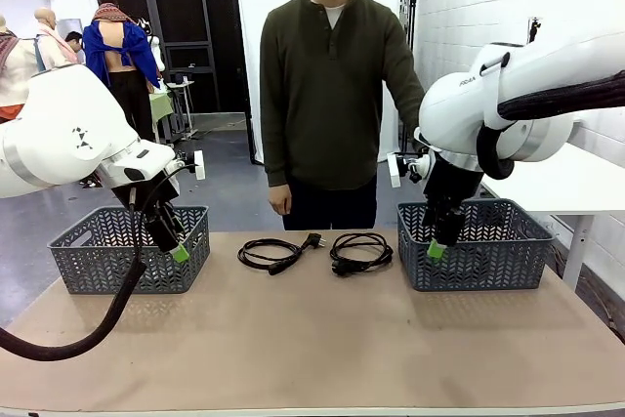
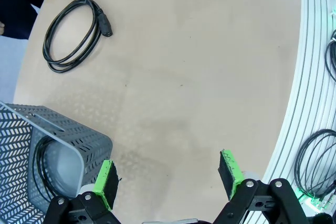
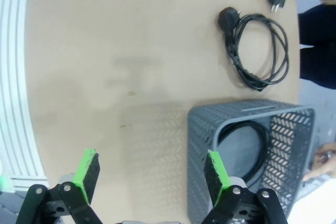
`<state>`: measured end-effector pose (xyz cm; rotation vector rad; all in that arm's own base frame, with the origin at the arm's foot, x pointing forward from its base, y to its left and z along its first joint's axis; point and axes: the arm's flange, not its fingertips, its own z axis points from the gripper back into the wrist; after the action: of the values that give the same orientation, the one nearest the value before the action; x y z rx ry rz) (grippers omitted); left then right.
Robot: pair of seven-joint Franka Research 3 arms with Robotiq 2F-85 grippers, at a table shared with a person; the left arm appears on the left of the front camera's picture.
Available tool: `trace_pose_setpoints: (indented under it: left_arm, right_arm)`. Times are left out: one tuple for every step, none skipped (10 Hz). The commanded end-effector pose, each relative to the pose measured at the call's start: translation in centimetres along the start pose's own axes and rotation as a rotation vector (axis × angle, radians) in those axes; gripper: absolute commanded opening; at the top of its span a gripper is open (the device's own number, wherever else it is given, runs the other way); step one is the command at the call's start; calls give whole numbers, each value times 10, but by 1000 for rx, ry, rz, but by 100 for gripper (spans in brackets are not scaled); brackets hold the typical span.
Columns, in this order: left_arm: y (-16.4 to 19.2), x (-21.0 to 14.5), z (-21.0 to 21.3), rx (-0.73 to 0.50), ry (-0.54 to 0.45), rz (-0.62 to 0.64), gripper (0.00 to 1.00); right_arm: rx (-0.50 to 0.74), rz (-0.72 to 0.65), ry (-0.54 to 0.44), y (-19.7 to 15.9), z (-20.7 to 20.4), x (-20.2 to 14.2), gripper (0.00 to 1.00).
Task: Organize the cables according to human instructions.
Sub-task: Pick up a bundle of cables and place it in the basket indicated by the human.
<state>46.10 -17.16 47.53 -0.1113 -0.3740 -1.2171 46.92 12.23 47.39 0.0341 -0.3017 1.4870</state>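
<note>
Front view: table with two grey baskets near its far edge, left basket toward the left corner and right basket toward the right corner. Between them, by the far edge, lie the left cable and the right cable, close together but apart. The person stands behind the far edge, one arm down, the other reaching to the right basket. The left gripper hangs at the left basket's near right corner. The right gripper hangs at the right basket's near left corner.

Left wrist view: green pads wide apart, nothing between them, bare table below. The left basket holds a coiled cable in the left basket. The left cable lies on the table beyond.

Right wrist view: fingers spread wide, holding nothing. One pad sits over the right basket's wall. Inside is a cable in the right basket. The right cable lies just beyond the basket.
</note>
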Motion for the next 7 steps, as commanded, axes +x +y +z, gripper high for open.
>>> trace_pose_setpoints:
  left_arm:
    - [0,0,1,3,0,1,100]
    - [0,0,1,3,0,1,100]
    - [0,0,1,3,0,1,100]
    - [0,0,1,3,0,1,100]
    - [0,0,1,3,0,1,100]
    - [0,0,1,3,0,1,100]
    - [0,0,1,3,0,1,100]
  right_arm:
    - [16,82,39,-31,-13,16,100]
    - [39,114,56,-45,-18,27,100]
    - [54,127,87,-60,-26,38,100]
    - [83,144,118,-77,-38,50,100]
    - [91,156,140,-86,-49,60,100]
    - [99,165,151,-94,-60,68,100]
    - [88,179,159,-99,-70,76,100]
